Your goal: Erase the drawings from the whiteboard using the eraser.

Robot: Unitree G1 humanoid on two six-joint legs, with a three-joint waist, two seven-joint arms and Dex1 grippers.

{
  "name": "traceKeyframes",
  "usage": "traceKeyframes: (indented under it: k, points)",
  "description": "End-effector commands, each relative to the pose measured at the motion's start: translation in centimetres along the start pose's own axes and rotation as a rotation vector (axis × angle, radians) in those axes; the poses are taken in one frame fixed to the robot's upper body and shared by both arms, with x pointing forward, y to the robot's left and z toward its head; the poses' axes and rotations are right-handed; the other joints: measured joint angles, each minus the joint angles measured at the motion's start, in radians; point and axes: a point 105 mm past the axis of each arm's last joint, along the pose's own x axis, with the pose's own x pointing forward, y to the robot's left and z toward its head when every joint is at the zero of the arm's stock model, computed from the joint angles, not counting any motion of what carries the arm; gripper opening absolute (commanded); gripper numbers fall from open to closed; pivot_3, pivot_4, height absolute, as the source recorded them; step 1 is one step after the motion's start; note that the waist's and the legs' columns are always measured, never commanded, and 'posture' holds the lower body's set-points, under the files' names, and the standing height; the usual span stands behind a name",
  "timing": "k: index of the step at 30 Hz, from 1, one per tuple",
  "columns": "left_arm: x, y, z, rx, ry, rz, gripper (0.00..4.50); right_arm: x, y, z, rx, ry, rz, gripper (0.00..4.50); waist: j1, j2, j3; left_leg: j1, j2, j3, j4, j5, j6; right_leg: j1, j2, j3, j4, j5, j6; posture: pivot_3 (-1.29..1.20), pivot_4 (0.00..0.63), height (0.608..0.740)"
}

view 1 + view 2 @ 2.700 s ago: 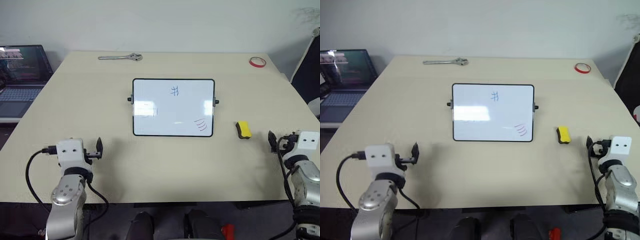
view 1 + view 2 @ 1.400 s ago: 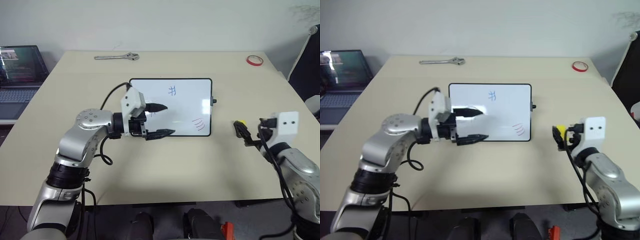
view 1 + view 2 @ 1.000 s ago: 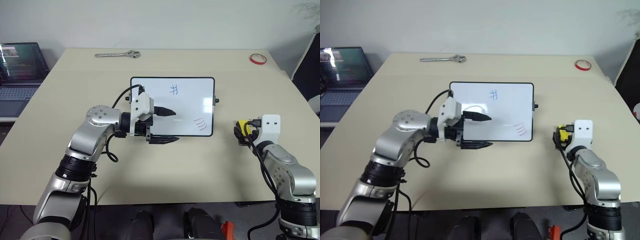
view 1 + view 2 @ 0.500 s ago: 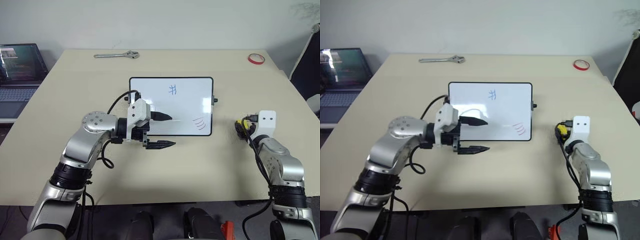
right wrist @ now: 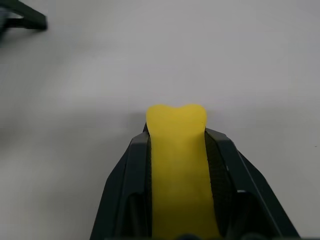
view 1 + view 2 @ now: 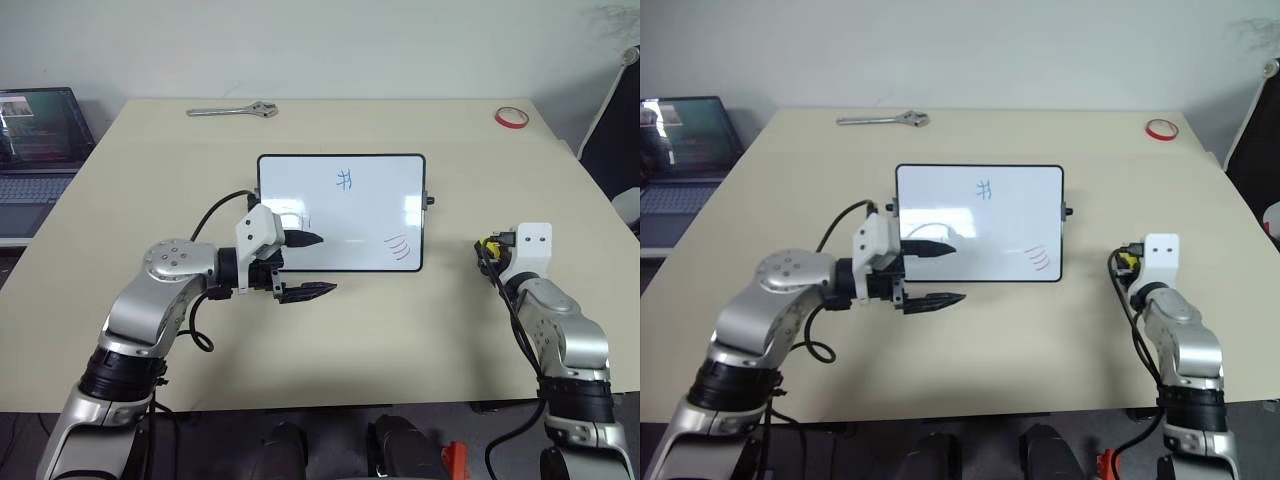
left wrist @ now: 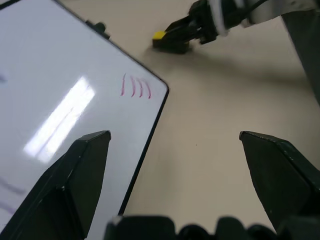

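Observation:
The whiteboard stands tilted at mid-table with its drawings: a blue hash mark, red curved strokes and a faint dark sketch partly behind a finger. My left gripper hovers open over the board's near left part, one finger above the board and one past its near edge. To the right of the board, my right gripper is shut on the yellow eraser, which is pinched and bulging between the fingers. The left wrist view shows the eraser low at the table.
A metal wrench lies at the far edge of the table and a red tape ring at the far right corner. A laptop stands off the table's left side. Bare tabletop lies between the board and the eraser.
My right gripper's fingers have closed on the eraser. My left gripper has reached forward and inward to the board and a little higher, staying open.

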Motion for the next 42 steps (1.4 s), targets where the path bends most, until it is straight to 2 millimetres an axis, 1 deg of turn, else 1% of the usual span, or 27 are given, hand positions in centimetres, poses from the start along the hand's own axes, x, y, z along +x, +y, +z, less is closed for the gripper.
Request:
traceKeyframes:
  k: [1, 3, 5, 6, 7, 8, 9, 11, 13, 18, 19, 22, 26, 29, 33, 34, 36, 38, 40, 42]
  points:
    - [-1.5, 1.7, 0.9, 0.016, -0.016, 0.183, 4.5, -2.4, 3.1, 2.8, -0.052, -0.127, 0.132, 1.11, 0.001, 0.0, 0.0, 0.0, 0.0, 0.0, 0.0, 0.0, 0.0, 0.0, 0.0, 0.0, 0.0, 0.0, 0.0, 0.0, 0.15, 0.74]
    - [-1.9, 2.6, 0.7, -0.006, -0.016, 0.268, 4.5, -3.7, 5.1, 3.7, -0.073, -0.171, 0.206, 1.11, 0.002, 0.0, 0.0, 0.0, 0.0, -0.001, 0.001, 0.0, 0.0, 0.0, 0.0, 0.0, 0.001, 0.0, 0.0, 0.0, 0.15, 0.74]
    - [-2.1, 3.0, 0.8, -0.017, -0.016, 0.307, 4.5, -4.4, 6.5, 4.3, -0.072, -0.195, 0.251, 1.11, 0.001, 0.0, 0.0, 0.0, 0.0, -0.001, 0.002, 0.0, 0.0, 0.0, 0.0, 0.0, 0.001, 0.0, 0.0, 0.0, 0.15, 0.74]
    - [-2.1, 3.2, 0.9, -0.012, -0.018, 0.327, 4.5, -4.7, 7.5, 4.7, -0.078, -0.213, 0.284, 1.11, 0.001, 0.0, 0.0, 0.001, 0.0, -0.001, 0.002, 0.0, 0.0, 0.001, 0.0, 0.0, 0.002, 0.0, 0.0, 0.0, 0.15, 0.74]
    - [-2.3, 3.9, 1.1, -0.016, -0.025, 0.368, 4.5, -4.8, 9.1, 5.7, -0.097, -0.247, 0.336, 1.11, 0.001, 0.0, 0.0, 0.001, 0.0, -0.001, 0.002, 0.0, 0.0, 0.001, 0.0, -0.001, 0.002, 0.0, 0.0, 0.0, 0.15, 0.74]
    - [-2.3, 4.4, 1.2, -0.02, -0.031, 0.397, 4.5, -4.9, 10.3, 6.3, -0.113, -0.271, 0.371, 1.11, 0.0, 0.0, 0.0, 0.001, 0.0, -0.001, 0.002, 0.0, 0.0, 0.001, 0.0, -0.001, 0.002, 0.0, 0.0, 0.0, 0.15, 0.74]
    - [-2.3, 4.8, 1.4, -0.033, -0.04, 0.414, 4.5, -4.7, 11.4, 7.0, -0.12, -0.293, 0.404, 1.11, 0.0, 0.0, 0.0, 0.001, -0.001, -0.001, 0.002, 0.0, 0.0, 0.001, 0.0, -0.001, 0.002, 0.0, 0.0, 0.0, 0.15, 0.74]
    - [-2.2, 5.1, 1.6, -0.039, -0.041, 0.415, 4.5, -4.1, 12.8, 7.9, -0.114, -0.321, 0.429, 1.11, 0.0, 0.0, 0.0, 0.001, -0.001, -0.001, 0.003, 0.0, 0.0, 0.001, 0.0, -0.001, 0.002, 0.0, 0.0, 0.0, 0.15, 0.74]
    - [-2.0, 5.3, 1.7, -0.033, -0.033, 0.411, 4.5, -3.5, 13.7, 8.6, -0.11, -0.339, 0.437, 1.11, 0.0, 0.0, 0.0, 0.001, -0.002, -0.002, 0.003, 0.0, 0.0, 0.001, 0.0, -0.002, 0.002, 0.0, 0.0, 0.0, 0.15, 0.74]
    - [-2.3, 6.5, 2.1, -0.033, -0.021, 0.439, 4.5, -1.6, 16.4, 10.5, -0.177, -0.402, 0.477, 1.11, 0.001, 0.0, 0.0, 0.0, -0.001, -0.001, 0.003, 0.0, 0.0, 0.0, 0.0, -0.002, 0.001, 0.0, 0.0, 0.0, 0.15, 0.74]
    - [-2.4, 6.6, 2.0, -0.031, -0.011, 0.44, 4.5, -0.6, 16.8, 10.9, -0.208, -0.41, 0.475, 1.11, 0.0, 0.0, 0.0, 0.0, -0.001, -0.001, 0.003, 0.0, 0.0, 0.0, 0.0, -0.002, 0.001, 0.0, 0.0, 0.0, 0.15, 0.74]
    - [-2.4, 6.6, 2.0, -0.019, 0.003, 0.44, 4.5, 1.6, 17.3, 11.8, -0.285, -0.424, 0.449, 1.11, -0.002, 0.0, 0.0, 0.0, -0.001, -0.001, 0.003, 0.0, 0.0, 0.0, 0.0, -0.002, 0.002, 0.0, 0.0, 0.0, 0.15, 0.74]
    - [-2.3, 6.3, 2.5, 0.003, -0.014, 0.432, 4.5, 3.8, 17.6, 12.4, -0.369, -0.416, 0.434, 1.11, -0.002, 0.0, 0.0, 0.0, -0.001, -0.001, 0.003, 0.0, 0.0, 0.0, -0.001, -0.002, 0.001, 0.0, 0.0, 0.0, 0.15, 0.74]
    - [-2.3, 6.0, 2.4, 0.003, -0.01, 0.427, 4.5, 4.9, 18.2, 12.5, -0.393, -0.401, 0.443, 1.11, -0.002, 0.0, 0.0, 0.0, 0.0, -0.001, 0.003, 0.0, 0.0, 0.0, -0.002, -0.002, 0.001, 0.0, 0.0, 0.0, 0.15, 0.74]
    - [-2.4, 5.7, 2.1, 0.005, -0.004, 0.428, 4.5, 5.8, 19.3, 12.7, -0.398, -0.409, 0.476, 1.11, -0.006, 0.0, 0.0, 0.0, 0.0, -0.001, 0.003, 0.0, 0.0, 0.0, -0.002, -0.002, 0.002, 0.0, -0.001, 0.0, 0.15, 0.74]
    - [-2.5, 5.6, 2.0, 0.007, -0.002, 0.429, 4.5, 6.0, 19.6, 12.5, -0.42, -0.407, 0.482, 1.11, -0.007, 0.0, 0.0, 0.001, 0.0, 0.0, 0.003, 0.0, 0.0, 0.0, -0.002, -0.002, 0.003, 0.0, -0.001, 0.0, 0.15, 0.74]
    - [-2.5, 5.6, 2.0, 0.003, -0.004, 0.434, 4.5, 6.2, 20.1, 11.6, -0.474, -0.38, 0.52, 1.11, -0.007, 0.0, 0.0, 0.001, 0.0, -0.001, 0.003, 0.0, 0.0, 0.0, -0.002, -0.002, 0.003, 0.001, -0.001, 0.0, 0.15, 0.74]
    - [-2.6, 5.5, 1.9, 0.001, -0.004, 0.436, 4.5, 6.2, 20.6, 10.2, -0.526, -0.335, 0.577, 1.11, -0.006, 0.0, 0.0, 0.001, 0.0, -0.001, 0.003, 0.0, 0.0, 0.0, -0.002, -0.002, 0.003, 0.001, -0.001, 0.0, 0.15, 0.74]
    - [-2.8, 5.5, 1.7, -0.001, -0.002, 0.44, 4.5, 6.1, 20.7, 9.0, -0.6, -0.303, 0.613, 1.11, -0.006, 0.0, 0.0, 0.001, 0.0, -0.001, 0.004, 0.0, 0.0, 0.0, -0.002, -0.002, 0.004, 0.001, -0.001, 0.0, 0.15, 0.74]
    - [-2.8, 5.5, 1.6, -0.003, -0.002, 0.442, 4.5, 6.4, 20.2, 9.3, -0.641, -0.317, 0.578, 1.11, -0.005, 0.0, 0.0, 0.001, 0.0, -0.001, 0.004, 0.0, 0.0, 0.0, -0.002, -0.002, 0.005, 0.001, -0.001, 0.0, 0.15, 0.74]
